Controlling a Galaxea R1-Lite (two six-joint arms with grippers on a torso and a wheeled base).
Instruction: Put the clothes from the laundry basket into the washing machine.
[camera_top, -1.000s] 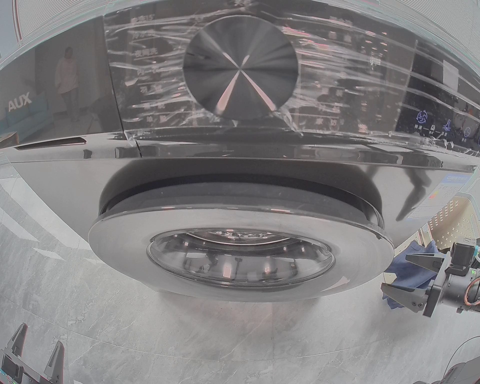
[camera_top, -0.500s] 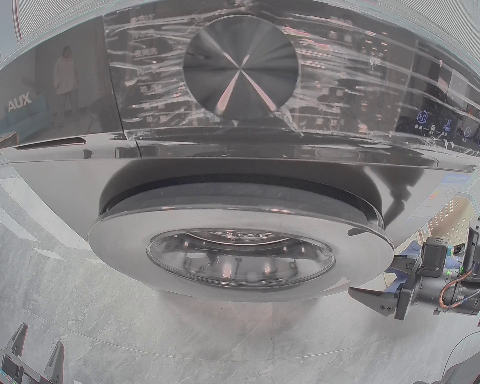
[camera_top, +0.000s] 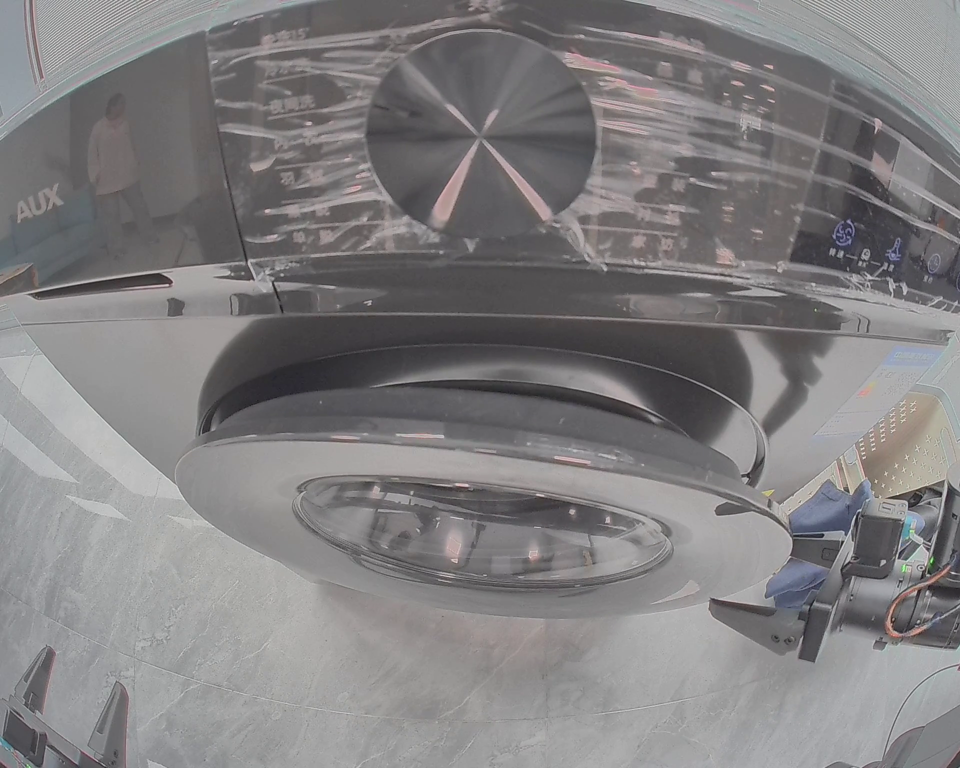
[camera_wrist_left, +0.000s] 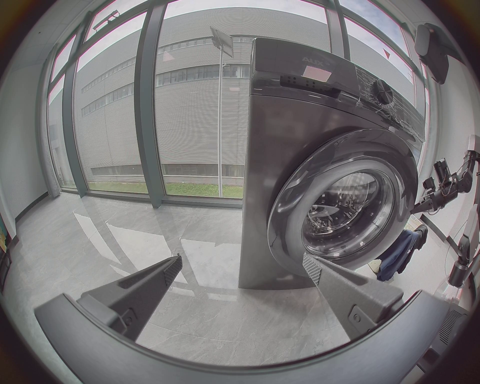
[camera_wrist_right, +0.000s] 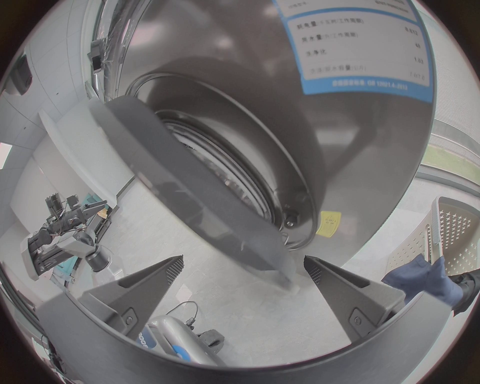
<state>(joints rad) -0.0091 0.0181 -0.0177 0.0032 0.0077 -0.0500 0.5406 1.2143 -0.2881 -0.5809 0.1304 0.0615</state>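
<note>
The dark grey washing machine (camera_top: 480, 300) stands right before me, and its round glass door (camera_top: 480, 530) is ajar by a small gap on its right side. My right gripper (camera_top: 778, 585) is open at the door's right rim. In the right wrist view the door's edge (camera_wrist_right: 210, 210) lies between the open fingers (camera_wrist_right: 150, 280). Blue clothes (camera_top: 822, 515) hang over the white laundry basket (camera_top: 912, 445) to the right of the machine. My left gripper (camera_top: 78, 685) is open and holds nothing, low at the left, away from the machine (camera_wrist_left: 310, 150).
Grey tiled floor (camera_top: 400, 660) spreads in front of the machine. The basket (camera_wrist_right: 452, 227) with the blue clothes (camera_wrist_right: 425, 277) stands close to the machine's right side. Large windows (camera_wrist_left: 150, 110) line the wall to the left of the machine.
My right gripper moved left from beside the blue clothes to the door's right rim. The door, shut before, has come out a little on its right side. The left arm kept still.
</note>
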